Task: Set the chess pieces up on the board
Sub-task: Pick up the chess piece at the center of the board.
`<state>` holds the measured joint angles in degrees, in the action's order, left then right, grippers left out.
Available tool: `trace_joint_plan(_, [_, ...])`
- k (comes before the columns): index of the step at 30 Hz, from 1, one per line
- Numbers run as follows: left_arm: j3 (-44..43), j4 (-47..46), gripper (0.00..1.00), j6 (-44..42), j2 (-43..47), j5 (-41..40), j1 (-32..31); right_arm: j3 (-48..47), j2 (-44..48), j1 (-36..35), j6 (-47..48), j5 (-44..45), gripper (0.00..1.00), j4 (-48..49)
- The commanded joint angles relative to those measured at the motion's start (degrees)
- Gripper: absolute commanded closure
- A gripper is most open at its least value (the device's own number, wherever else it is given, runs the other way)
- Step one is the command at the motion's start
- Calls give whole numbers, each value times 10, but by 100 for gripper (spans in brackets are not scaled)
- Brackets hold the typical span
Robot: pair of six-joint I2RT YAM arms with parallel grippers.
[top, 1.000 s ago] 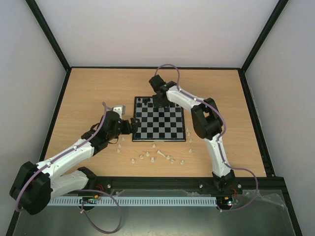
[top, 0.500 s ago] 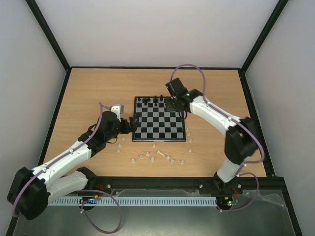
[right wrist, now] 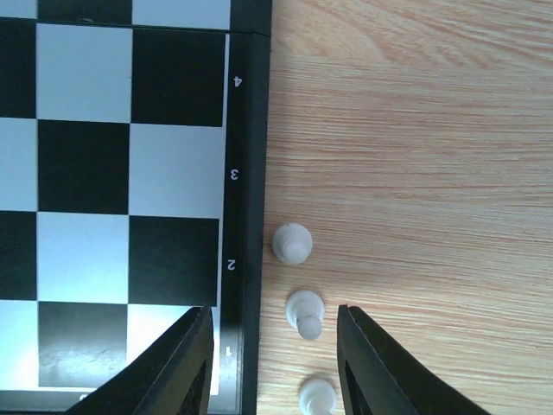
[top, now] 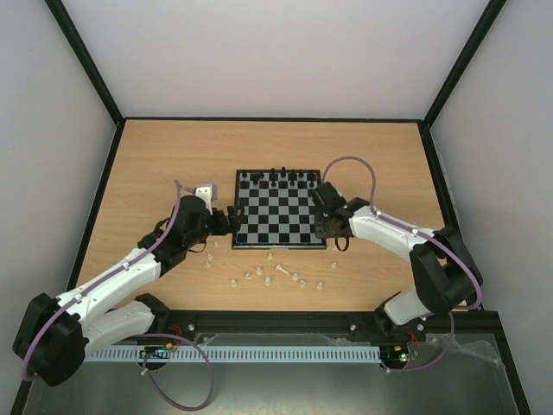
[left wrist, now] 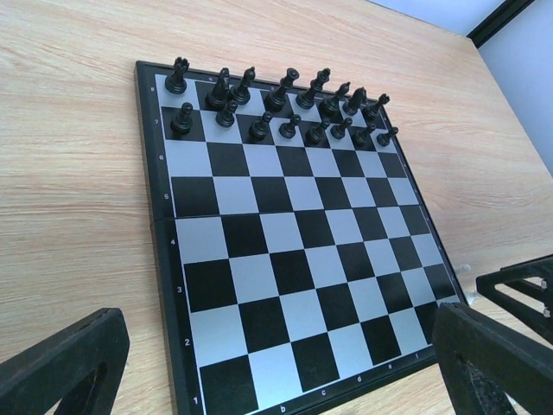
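Note:
The board (top: 278,226) lies mid-table with black pieces (top: 276,177) on its two far rows. Several whitish chess pieces (top: 259,272) are scattered on the wood in front of it. My right gripper (top: 328,228) is open at the board's right edge, low over the table. In the right wrist view its fingers straddle one whitish piece (right wrist: 304,311), with another piece beyond it (right wrist: 292,243) and a third nearer (right wrist: 317,396). My left gripper (top: 232,220) is open and empty at the board's left edge, seen over the board (left wrist: 285,259).
One whitish piece (top: 282,270) lies on its side among the scattered ones. Two more (top: 210,259) sit by the left arm. A black frame (top: 104,190) bounds the wooden table (top: 164,164) on all sides.
My right arm has swung from the board's far row down to its right edge and lowered over the whitish pieces there. The left arm has barely moved.

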<state>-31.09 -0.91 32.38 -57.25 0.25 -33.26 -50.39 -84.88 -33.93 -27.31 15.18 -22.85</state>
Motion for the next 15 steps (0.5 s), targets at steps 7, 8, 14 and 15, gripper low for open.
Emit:
trace_joint_plan(7, [11,-3,1,0,10,2,-3,39,-20,29,-12,13,66,54])
trace_joint_plan(8, [12,-3,1,0,12,3,-3,41,-20,31,-9,11,66,58])
trace_joint_plan(14, [13,0,1,0,23,-3,-3,40,-28,47,-1,1,69,63])
trace_joint_plan(15, [13,1,1,0,23,-2,-3,39,-29,47,0,-1,70,64])
